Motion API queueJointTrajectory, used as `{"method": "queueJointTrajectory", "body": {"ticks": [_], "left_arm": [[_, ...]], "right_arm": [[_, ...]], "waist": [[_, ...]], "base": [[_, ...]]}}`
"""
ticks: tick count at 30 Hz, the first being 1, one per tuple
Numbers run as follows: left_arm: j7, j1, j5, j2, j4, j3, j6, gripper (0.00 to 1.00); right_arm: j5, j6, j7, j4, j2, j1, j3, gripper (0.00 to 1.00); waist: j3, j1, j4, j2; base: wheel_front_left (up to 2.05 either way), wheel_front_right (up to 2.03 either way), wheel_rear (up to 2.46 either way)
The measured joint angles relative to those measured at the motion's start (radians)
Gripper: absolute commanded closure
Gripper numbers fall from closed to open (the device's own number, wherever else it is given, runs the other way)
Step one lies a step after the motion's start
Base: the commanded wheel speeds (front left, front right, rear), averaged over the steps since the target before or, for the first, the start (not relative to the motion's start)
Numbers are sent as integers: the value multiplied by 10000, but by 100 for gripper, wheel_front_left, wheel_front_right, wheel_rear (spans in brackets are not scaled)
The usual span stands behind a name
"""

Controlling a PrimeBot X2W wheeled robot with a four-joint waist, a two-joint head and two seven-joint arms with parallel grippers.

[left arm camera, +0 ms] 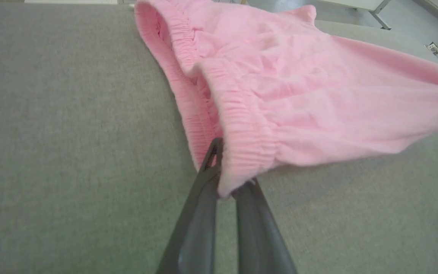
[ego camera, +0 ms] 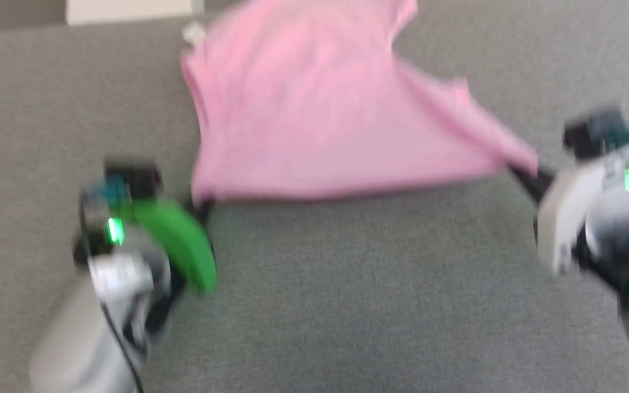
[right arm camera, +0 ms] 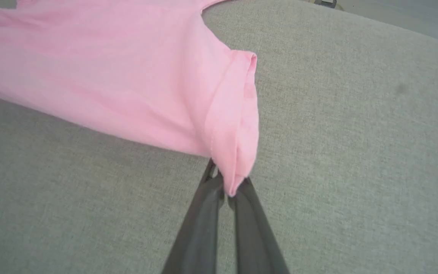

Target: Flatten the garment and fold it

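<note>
The light-pink thin fabric shorts hang stretched crosswise over the grey woven cloth surface. Their near edge is raised between the two arms, and the rest slopes away toward the far side of the surface. The head view is blurred, so whether the far edge touches the surface cannot be told.

The waist-to-hem axis runs from the robot's left to its right. The gathered elastic waistband is at the left end, with a small pale patch, probably the white label, at its far corner. A stitched leg hem is at the right end.

The left gripper has its two dark fingers narrowed onto the near corner of the waistband, with fabric pinched between the tips. The right gripper is likewise closed on the near corner of the leg hem.

In the head view the left gripper and the right gripper stand well apart, each at its own end of the near edge. The cloth lies beyond both sets of fingertips, so neither arm is nearer to it.

Judged from this pose, flattening is under way. The coming lay-down turns on keeping that near edge taut while the body of the cloth settles away from the robot.
</note>
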Motion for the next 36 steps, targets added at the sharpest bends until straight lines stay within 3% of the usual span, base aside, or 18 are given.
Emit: {"method": "queueJointTrajectory", "body": {"ticks": [5,10,18,22,26,36], "left_arm": [[115,2691,-359,205,-1141,-393,491,100],[311,4265,-362,546,-2167,-840,851,100],[788,5363,-359,780,-3425,-1235,1321,100],[378,5341,-299,598,-3718,-1151,1386,100],[35,4741,-161,196,-3534,-1120,1358,100],[-345,2054,182,-1160,-2019,-1183,941,100]], "right_arm": [[-174,0,662,-1342,316,3085,-1018,100],[-587,0,1526,-2798,947,5559,-1910,100],[-1407,0,2462,-4192,1557,7484,-2911,100],[-1703,0,2021,-4439,1559,7067,-3183,100],[-1850,0,1484,-4140,1179,5447,-2871,100],[-1751,0,784,-1156,155,585,-1584,100]], "waist": [[-1110,-1,116,0],[-2069,-1,280,0],[-2655,-1,669,0],[-2508,-1,779,0],[-2276,0,935,0],[-1343,0,1672,0]], "base": [[0,0,0],[0,0,0],[0,0,0],[0,0,0],[0,0,0],[0,0,0]]}}
